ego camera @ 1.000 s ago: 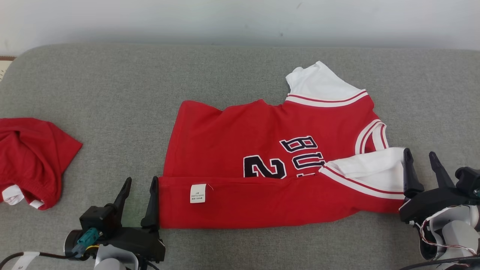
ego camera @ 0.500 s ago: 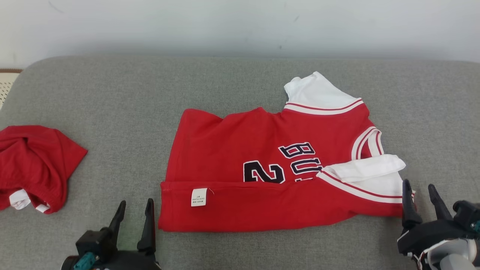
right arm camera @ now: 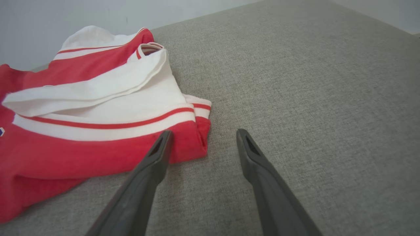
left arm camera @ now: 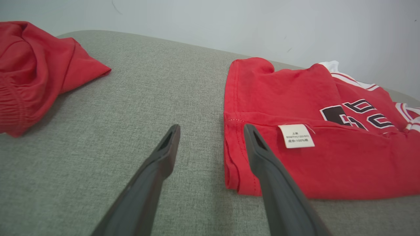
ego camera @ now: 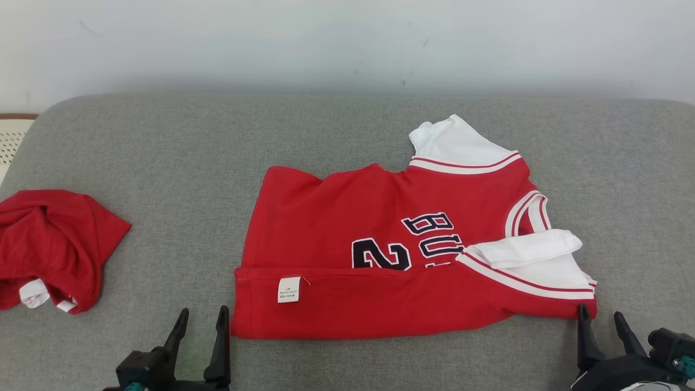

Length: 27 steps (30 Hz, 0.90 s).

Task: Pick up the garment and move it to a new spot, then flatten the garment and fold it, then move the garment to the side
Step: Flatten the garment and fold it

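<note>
Pull-back: the left claw (ego camera: pixel 203 312) and the right claw (ego camera: pixel 600 310) had both drawn toward the robot and come off the near edge of the jersey (ego camera: pixel 380 255). The head camera had tipped too, so the whole scene sat lower in its view; that was no move of the cloth.
Meaning: the first lengthwise fold looked laid and let go. By my judgement a further fold and the move to the side were yet to come.
Couch (ego camera: pixel 163 163): the grey couch cushion carried everything, with a pale wall (ego camera: pixel 347 43) behind it.
Jersey: it lay flat near the middle of the couch, a little to the right, collar end to the right, with its near strip turned up over the lower part of the lettering.
Other red garment (ego camera: pixel 54 244): it lay crumpled at the far left, well apart from the jersey.
White sleeve (ego camera: pixel 524 248): it lay doubled and rumpled on the folded strip at the right end, and would probably need smoothing before another fold.
Left claw: it stood wide and empty, its right finger just beside the jersey's near left corner.
Right claw: it stood wide and empty, its left fingertip at the near right corner; contact could not be told.
Label (ego camera: pixel 289 289): the small white tag faced up on the folded strip, near its left end.
</note>
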Available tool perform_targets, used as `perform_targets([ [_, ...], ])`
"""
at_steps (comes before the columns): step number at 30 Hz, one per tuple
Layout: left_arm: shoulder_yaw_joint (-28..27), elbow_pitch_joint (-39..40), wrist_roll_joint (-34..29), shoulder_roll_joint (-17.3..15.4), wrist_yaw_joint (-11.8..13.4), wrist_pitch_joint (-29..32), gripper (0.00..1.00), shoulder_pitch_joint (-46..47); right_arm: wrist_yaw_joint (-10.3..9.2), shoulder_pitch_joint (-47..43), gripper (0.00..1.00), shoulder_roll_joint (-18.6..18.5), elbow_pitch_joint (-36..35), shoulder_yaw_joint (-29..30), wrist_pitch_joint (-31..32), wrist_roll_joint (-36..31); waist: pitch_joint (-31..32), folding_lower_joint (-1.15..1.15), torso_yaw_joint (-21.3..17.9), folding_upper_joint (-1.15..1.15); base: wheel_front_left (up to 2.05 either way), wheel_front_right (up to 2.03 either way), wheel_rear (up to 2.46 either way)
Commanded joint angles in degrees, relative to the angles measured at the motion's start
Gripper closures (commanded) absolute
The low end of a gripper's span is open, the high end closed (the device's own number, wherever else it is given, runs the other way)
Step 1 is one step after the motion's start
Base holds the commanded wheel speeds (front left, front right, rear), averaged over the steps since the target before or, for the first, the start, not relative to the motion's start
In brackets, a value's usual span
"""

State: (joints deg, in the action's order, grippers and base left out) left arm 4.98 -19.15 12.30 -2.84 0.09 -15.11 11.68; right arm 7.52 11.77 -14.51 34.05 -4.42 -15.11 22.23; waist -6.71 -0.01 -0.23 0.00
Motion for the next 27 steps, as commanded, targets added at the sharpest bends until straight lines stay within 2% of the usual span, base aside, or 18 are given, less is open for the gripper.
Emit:
perform_targets([
  [1,0.19,0.14,0.46,-0.13,-0.15,-0.08,0.0,-1.1,-0.07,0.16,0.0,0.44,0.57,0.13,-0.01,0.64,-0.09,0.01,0.18,0.0,0.0,0.0,0.0],
  [8,1.05,0.48,0.03,-0.14,-0.53,-0.08,0.0,-0.84,-0.07,2.22,0.0,0.99,3.56,-0.98,-0.01,0.52,-0.45,0.01,1.05,0.0,0.0,0.0,0.0],
  [9,1.27,0.52,0.12,-0.14,-0.54,-0.08,0.0,-0.8,-0.07,2.44,0.14,1.04,3.94,-1.07,-0.01,0.62,-0.51,0.01,1.17,0.0,0.0,0.0,0.0],
  [10,1.5,0.55,0.26,-0.12,-0.51,-0.08,0.0,-0.78,-0.07,2.64,0.6,1.1,4.33,-1.04,-0.01,0.88,-0.56,0.01,1.28,0.0,0.0,0.0,0.0],
  [11,1.77,0.56,0.42,-0.12,-0.56,-0.08,0.0,-0.72,-0.07,2.82,0.67,1.01,4.61,-0.98,0.0,0.88,-0.62,0.01,1.41,0.0,0.0,0.0,0.0],
  [12,2.05,0.54,0.55,-0.12,-0.69,-0.08,0.0,-0.65,-0.07,2.95,1.0,0.92,4.89,-1.0,0.0,0.84,-0.68,0.01,1.52,0.0,0.0,0.0,0.0],
  [22,4.28,0.48,2.08,-0.14,-1.09,-0.08,0.0,-1.24,-0.07,1.86,1.0,-0.1,4.21,0.35,-0.01,1.36,-0.9,0.01,1.16,0.0,0.0,0.0,0.0],
  [27,5.48,-0.68,4.23,-0.13,-2.68,-0.08,0.0,-1.03,-0.07,1.61,1.0,-0.68,3.2,0.22,-0.01,1.35,-1.18,0.01,0.04,0.0,0.0,0.0,0.0],
])
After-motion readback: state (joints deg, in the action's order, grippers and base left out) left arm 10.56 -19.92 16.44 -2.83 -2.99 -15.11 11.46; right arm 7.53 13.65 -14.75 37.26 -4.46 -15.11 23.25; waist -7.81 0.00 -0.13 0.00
